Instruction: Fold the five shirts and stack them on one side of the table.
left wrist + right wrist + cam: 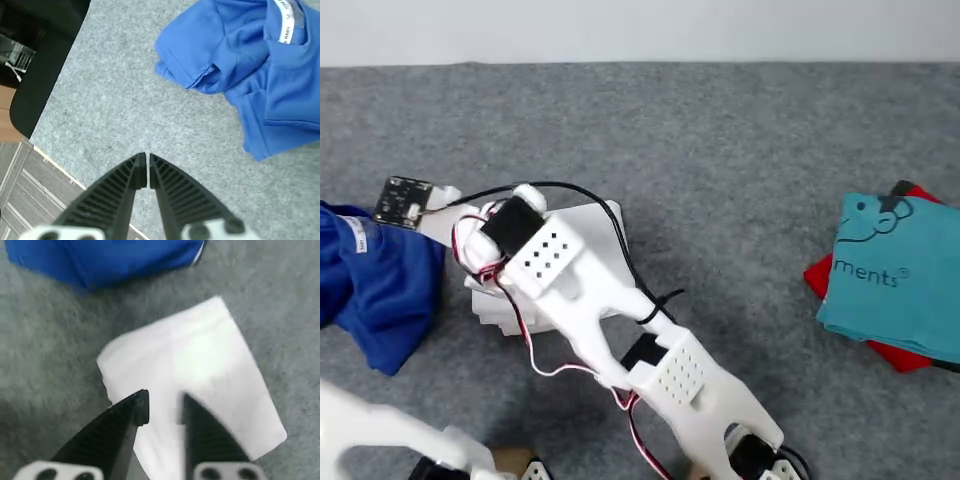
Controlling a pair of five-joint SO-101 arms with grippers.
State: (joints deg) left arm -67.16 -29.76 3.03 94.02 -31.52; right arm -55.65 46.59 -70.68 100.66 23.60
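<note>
– Grey felt covered the table [750, 140], didn't it? How much of it lay bare?
– Most of the middle and the far side. A broad open strip ran between the white right arm [620, 320] and the stack at the right edge.
– What was the biggest piece of cloth?
– The blue shirt [380, 290], crumpled and unfolded at the left edge of the high view, running out of the picture there. Next came the teal shirt [895, 275], folded flat on top of a folded red shirt [817, 277], whose corner stuck out beneath it on the left.
– And the white shirt [200, 365]?
– Folded into a small oblong just beside the blue one, with a narrow strip of felt between them. The right arm crossed above most of it.
– The jaws?
– The right gripper [162, 407] hung over the white shirt's near edge, its jaws parted a little. I couldn't tell whether they touched the cloth.
– And the other?
– The left gripper [148, 167] had its jaws pressed together, holding nothing. It sat above bare felt close to the table's edge, with wooden floor [25, 200] beyond and the blue shirt's hem well apart from it.
</note>
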